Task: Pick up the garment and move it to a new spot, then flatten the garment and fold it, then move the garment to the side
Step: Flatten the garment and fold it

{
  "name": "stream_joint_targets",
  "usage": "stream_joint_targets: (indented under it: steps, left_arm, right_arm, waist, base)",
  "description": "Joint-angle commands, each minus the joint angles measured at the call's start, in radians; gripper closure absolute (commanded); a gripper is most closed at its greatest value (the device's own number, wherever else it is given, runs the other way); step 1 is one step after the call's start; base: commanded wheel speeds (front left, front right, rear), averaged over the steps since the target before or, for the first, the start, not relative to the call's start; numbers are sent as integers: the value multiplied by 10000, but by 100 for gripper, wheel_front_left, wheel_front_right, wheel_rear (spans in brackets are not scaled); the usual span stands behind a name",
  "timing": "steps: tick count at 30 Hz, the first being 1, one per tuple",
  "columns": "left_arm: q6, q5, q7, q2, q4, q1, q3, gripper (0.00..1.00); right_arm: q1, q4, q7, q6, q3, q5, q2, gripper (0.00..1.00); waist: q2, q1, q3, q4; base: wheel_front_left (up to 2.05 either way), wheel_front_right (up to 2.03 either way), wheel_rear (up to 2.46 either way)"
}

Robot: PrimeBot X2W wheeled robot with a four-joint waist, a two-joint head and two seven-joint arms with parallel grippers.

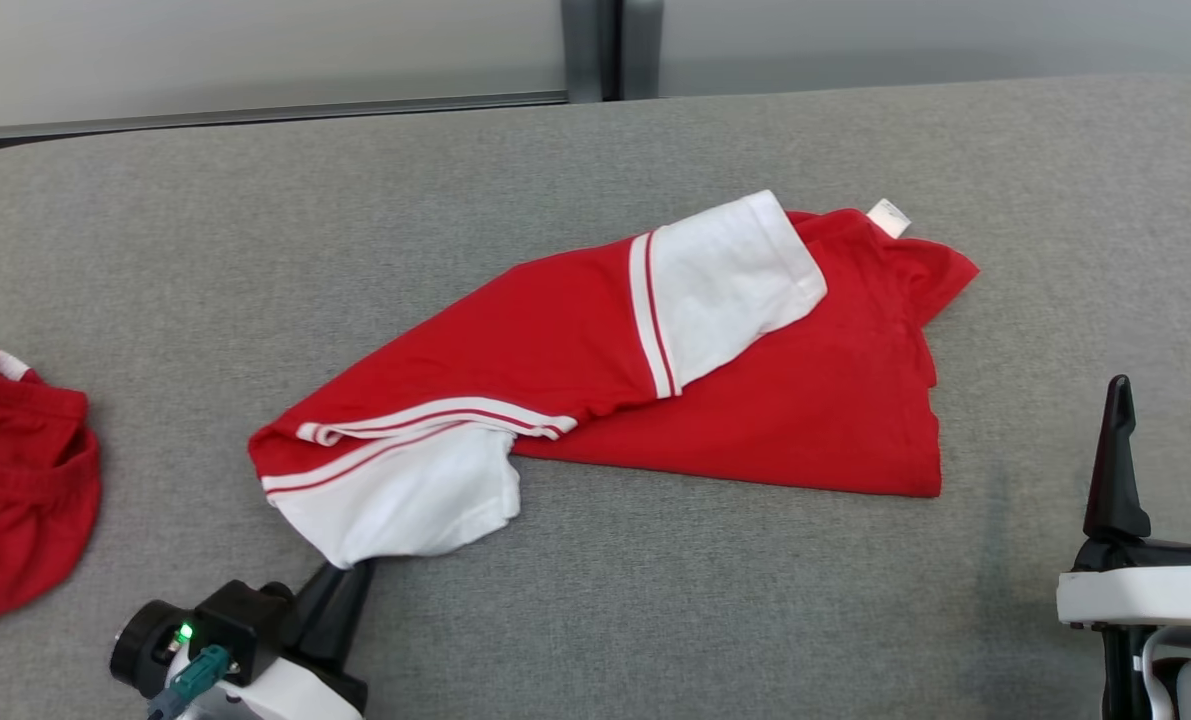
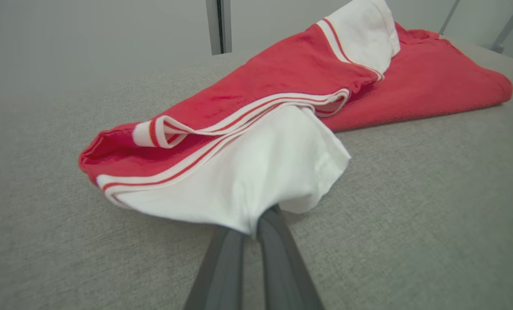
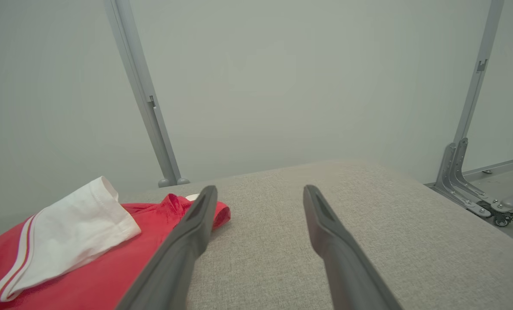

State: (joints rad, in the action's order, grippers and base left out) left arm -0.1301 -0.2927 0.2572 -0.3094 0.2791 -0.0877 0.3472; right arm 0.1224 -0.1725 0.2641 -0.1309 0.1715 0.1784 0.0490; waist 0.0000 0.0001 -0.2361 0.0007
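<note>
Head view: red garment with white sleeves lies crumpled near middle of grey bench; far sleeve folded over its body, near sleeve trailing toward lower left; small white label at far edge; left pincer clamped on hem of near sleeve, fingers pressed together under cloth in left wrist view; right pincer spread wide, holding nothing, well apart from garment at lower right; second red cloth at bench's left edge.
</note>
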Motion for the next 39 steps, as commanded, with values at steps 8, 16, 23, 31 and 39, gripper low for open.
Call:
stream_joint_targets:
  steps: [8, 16, 23, 31, 39]
  left_arm:
    - [-6, -2221, -2028, -1439, -1953, 430, 732, 100]
    - [169, -2783, -2183, -1813, -2424, 267, 106, 100]
    - [304, -2614, -1936, -1892, -2170, -73, -36, 100]
    - [420, -2506, -1722, -1924, -1859, -244, -78, 100]
    - [382, -2419, -1672, -1827, -1701, -490, 111, 100]
  right_arm:
    - [-150, -12, 3, 4, -159, -179, 29, 0]
    - [-115, -685, 3, 4, -1293, 1034, 23, 0]
    - [621, -2067, 3, 4, -2800, 1486, 856, 0]
    - [2447, -2784, -1857, 4, -4455, 3553, 1928, 0]
    - [3518, -3403, -3455, 2, -4991, 5008, 2513, 0]
  waist:
    - [0, -1, 60, 452]
    - [0, -1, 63, 550]
    - [0, -1, -29, 535]
    - [0, -1, -239, 518]
    - [0, -1, -457, 757]
  base:
    - [0, 0, 0]
    - [0, 0, 0]
    - [0, 0, 0]
    - [0, 0, 0]
    - [0, 0, 0]
